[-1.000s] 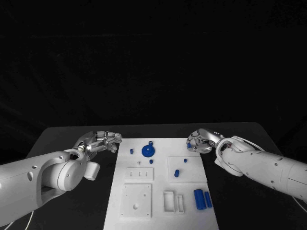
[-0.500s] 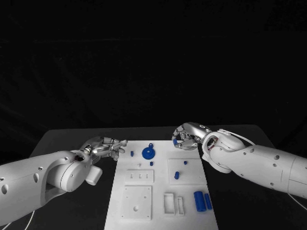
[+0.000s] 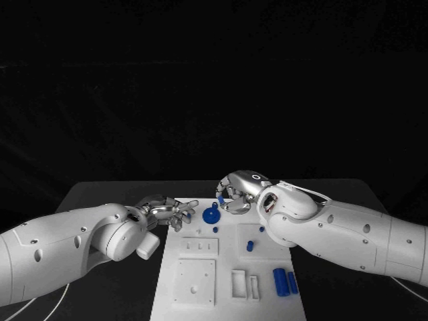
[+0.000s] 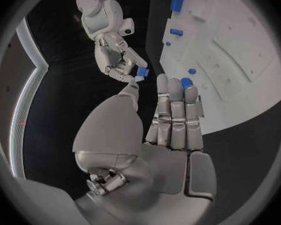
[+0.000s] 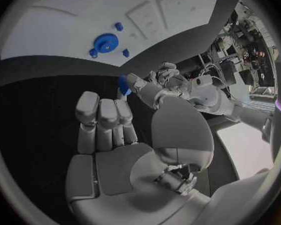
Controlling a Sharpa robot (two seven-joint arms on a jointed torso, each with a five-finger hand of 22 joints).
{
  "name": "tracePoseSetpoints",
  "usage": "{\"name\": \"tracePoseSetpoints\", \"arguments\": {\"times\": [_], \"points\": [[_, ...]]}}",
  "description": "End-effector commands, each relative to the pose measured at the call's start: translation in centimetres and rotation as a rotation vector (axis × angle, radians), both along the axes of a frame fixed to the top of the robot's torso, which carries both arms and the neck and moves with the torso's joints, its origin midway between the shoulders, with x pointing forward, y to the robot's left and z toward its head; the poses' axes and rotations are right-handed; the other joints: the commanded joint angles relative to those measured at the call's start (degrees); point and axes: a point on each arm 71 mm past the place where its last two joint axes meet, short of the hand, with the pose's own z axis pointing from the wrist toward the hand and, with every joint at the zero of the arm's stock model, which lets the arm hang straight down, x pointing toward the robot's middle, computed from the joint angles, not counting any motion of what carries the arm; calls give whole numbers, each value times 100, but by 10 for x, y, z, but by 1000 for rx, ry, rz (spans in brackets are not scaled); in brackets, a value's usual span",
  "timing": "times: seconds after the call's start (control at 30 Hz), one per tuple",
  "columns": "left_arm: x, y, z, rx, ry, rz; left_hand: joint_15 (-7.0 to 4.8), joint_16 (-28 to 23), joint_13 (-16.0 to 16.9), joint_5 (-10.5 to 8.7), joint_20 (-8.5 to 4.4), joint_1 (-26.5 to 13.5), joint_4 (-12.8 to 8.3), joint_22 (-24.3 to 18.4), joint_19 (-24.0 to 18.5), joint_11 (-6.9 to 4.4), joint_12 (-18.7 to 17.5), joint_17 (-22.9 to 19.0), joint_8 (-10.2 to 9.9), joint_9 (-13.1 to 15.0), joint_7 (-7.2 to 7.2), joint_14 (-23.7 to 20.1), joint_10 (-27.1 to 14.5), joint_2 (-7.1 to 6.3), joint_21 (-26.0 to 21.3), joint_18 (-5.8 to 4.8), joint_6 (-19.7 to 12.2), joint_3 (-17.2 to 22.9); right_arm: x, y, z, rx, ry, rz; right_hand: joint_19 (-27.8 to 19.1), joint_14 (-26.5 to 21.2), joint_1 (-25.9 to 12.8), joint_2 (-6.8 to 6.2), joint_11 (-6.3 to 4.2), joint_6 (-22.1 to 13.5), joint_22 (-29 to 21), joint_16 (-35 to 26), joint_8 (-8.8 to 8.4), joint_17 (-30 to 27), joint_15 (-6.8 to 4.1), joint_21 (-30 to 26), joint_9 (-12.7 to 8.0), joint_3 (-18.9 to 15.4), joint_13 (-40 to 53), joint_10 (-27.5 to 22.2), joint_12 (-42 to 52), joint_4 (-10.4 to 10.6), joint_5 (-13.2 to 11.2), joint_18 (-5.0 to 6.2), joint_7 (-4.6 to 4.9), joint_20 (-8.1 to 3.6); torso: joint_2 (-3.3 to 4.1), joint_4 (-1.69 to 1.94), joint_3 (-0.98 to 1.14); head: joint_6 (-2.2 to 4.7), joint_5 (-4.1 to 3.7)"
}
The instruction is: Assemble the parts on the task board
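The white task board (image 3: 224, 267) lies in the middle of the black table. A blue gear-like disc (image 3: 210, 215) sits near its far end, also seen on the board (image 5: 84, 15) as the disc (image 5: 106, 41). My right hand (image 3: 237, 191) hovers over the board's far end and pinches a small blue part (image 3: 221, 199) between thumb and finger; the left wrist view shows that hand (image 4: 118, 60) with the part (image 4: 142, 72). My left hand (image 3: 172, 211) reaches over the board's left edge beside the disc, fingers straight, holding nothing.
Small blue pegs (image 3: 250, 246) (image 3: 261, 229) (image 3: 215, 229) stand mid-board. Two blue cylinders (image 3: 279, 281) lie at the near right, next to a white slotted block (image 3: 241, 282). Recessed white plates (image 3: 194, 245) fill the board's left half. Bare black table flanks both sides.
My right hand has moved left, from the board's far right corner to over its far middle, carrying the blue part. My left hand has moved right and nearer, onto the board's left edge.
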Motion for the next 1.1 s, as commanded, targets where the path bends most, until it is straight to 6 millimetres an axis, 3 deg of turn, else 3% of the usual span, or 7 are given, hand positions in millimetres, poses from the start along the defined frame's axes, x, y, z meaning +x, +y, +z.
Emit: {"name": "tracePoseSetpoints", "arguments": {"times": [0.03, 0.33, 0.73, 1.1], "points": [[-2, -7, -1, 20, 30, -20, 8, 30, 14, -23, -170, -44, -2, 42, -52, 4, 25, -20, -24, -9, 8, -53, -65, 0, 16, -20, -31, 39, -2, 8, -1, -48, -24, -11, 19, 9, 11, 22, -17, 330, 67, -35, 71, 6, -42, 17, 165, 14, 37, 44, 34, -10, 16, 575, 144, -41, -50, 14, -10, -15, 14], [-3, -15, 0, -14, 29, -11, 54, -14, 27, -23, -135, -6, -6, 17, -150, 39, 3, -75, -28, -19, 31, -150, -234, 39, -11, -37, -13, 89, -10, 28, -10, -68, -5, 29, 25, 11, 10, 24, -18, 331, 64, -38, 68, 5, -43, 15, 166, 31, 40, 50, 37, -17, 21, 575, 144, -40, -75, 4, -25, -30, 14], [-5, -18, 0, -34, 38, -22, 71, -23, 40, -21, -119, 48, -15, 7, -186, 41, 8, -104, -6, -18, 26, -175, -286, 120, -12, -36, 39, 104, -16, 39, -20, -76, 10, 51, 29, 13, 5, 27, -18, 332, 61, -40, 66, 4, -43, 13, 166, 44, 40, 53, 37, -22, 25, 575, 144, -40, -63, 21, -25, -62, 6], [-7, -19, -2, -13, 58, -35, 76, -15, 59, -20, -111, 184, -22, 8, -205, 39, 29, -122, -3, -26, 24, -181, -304, 191, 5, -33, 56, 91, -19, 43, -21, -66, 10, 61, 31, 14, 2, 29, -18, 334, 60, -42, 65, 4, -44, 12, 167, 52, 41, 56, 38, -26, 26, 575, 143, -39, -61, 12, -18, -74, 28]]}}
